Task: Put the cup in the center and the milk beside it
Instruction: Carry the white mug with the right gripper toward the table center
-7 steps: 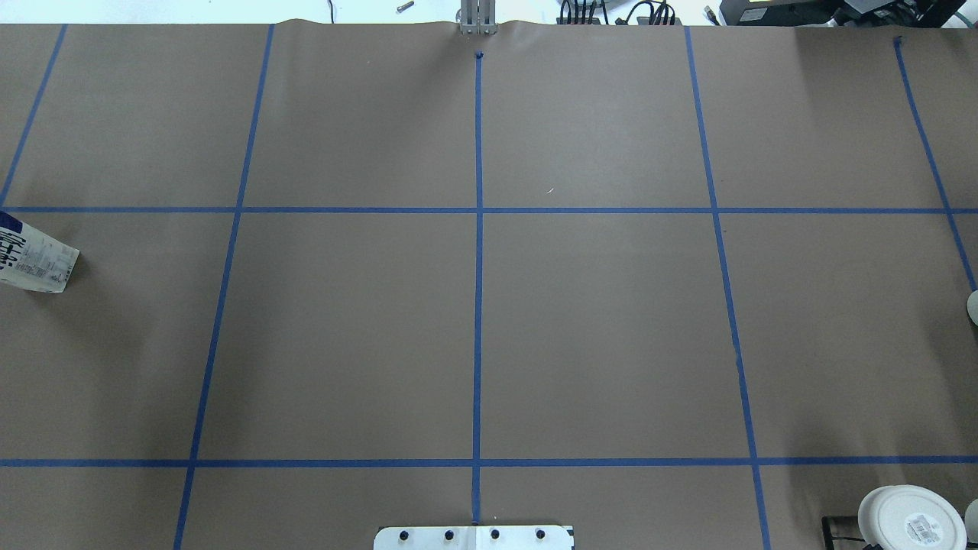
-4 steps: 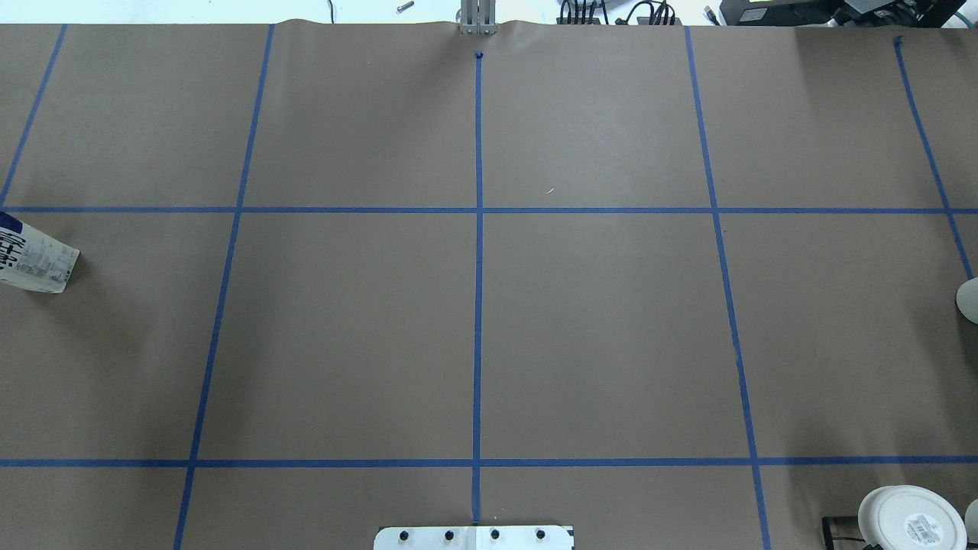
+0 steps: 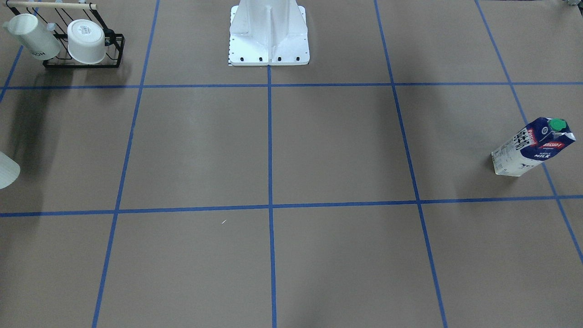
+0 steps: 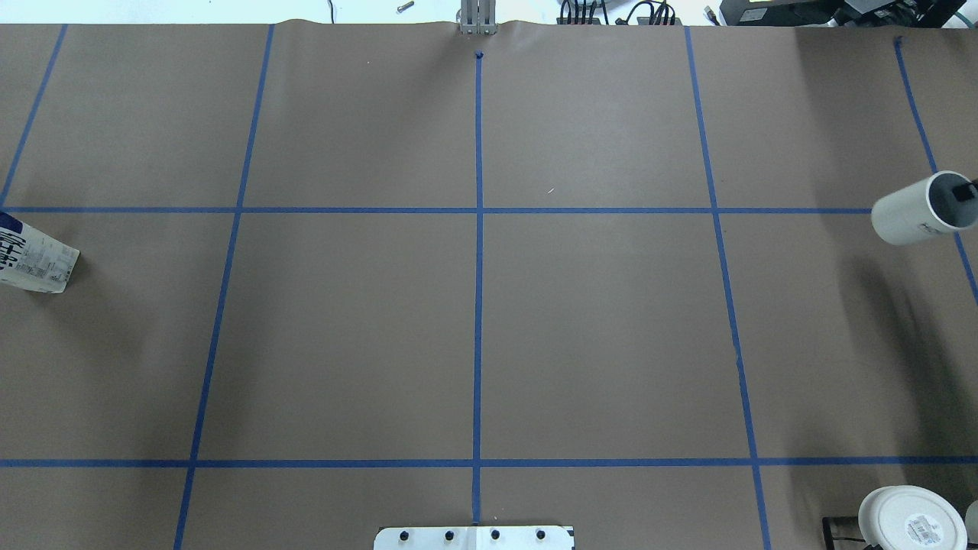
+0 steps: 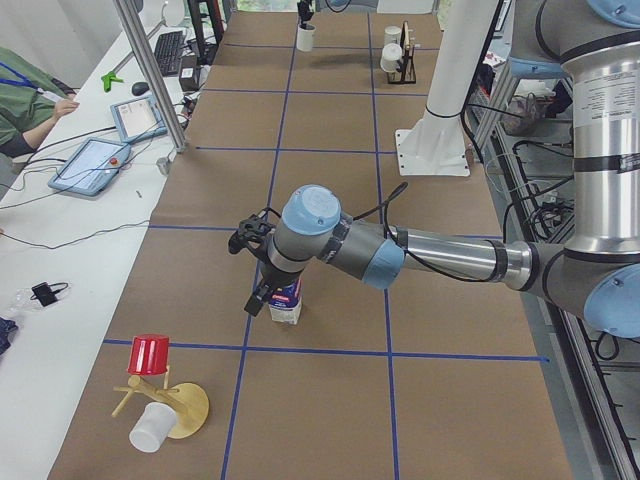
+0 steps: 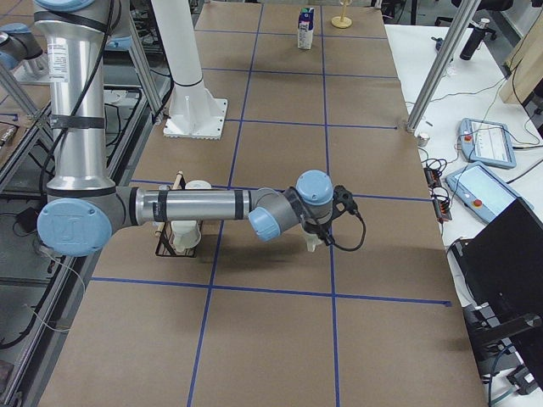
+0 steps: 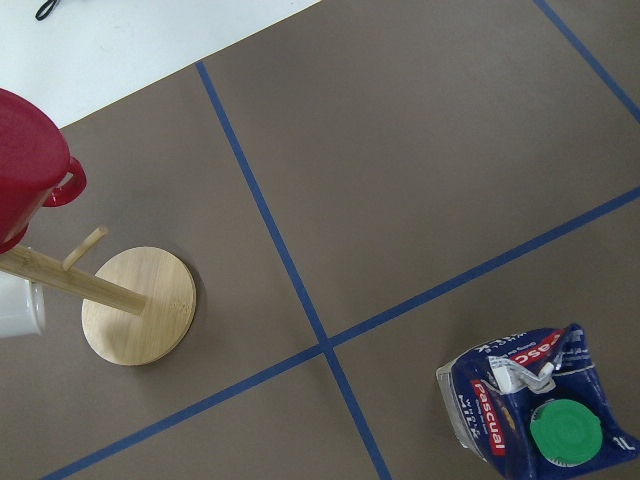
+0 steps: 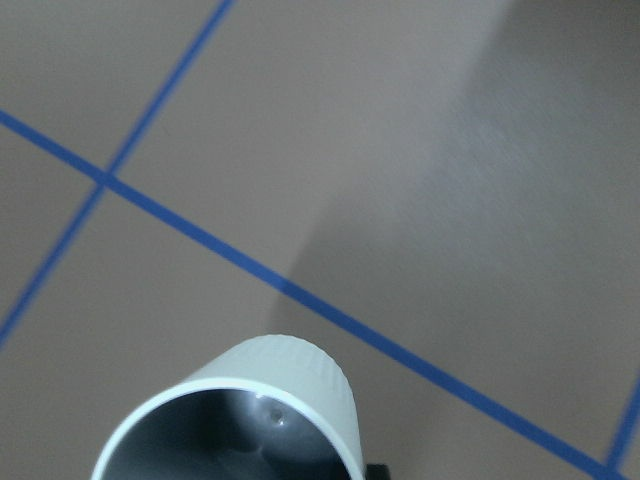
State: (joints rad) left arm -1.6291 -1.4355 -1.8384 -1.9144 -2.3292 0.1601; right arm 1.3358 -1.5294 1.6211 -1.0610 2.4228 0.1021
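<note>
While aloft, cup (image 4: pixel 905 214) rim between right jaws

1. Bright, even light from above falls on the brown table paper (image 4: pixel 596 321).
2. A broad, soft-edged shadow (image 4: pixel 894 344) lies on the paper near the cup (image 4: pixel 913 210), toward the robot's side.
3. At the right wrist lens the cup's rim is soft-focused.

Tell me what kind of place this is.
Probably a robotics lab: the left arm reaches over a brown table taped with a blue grid, and a teach pendant lies on the side bench.
</note>
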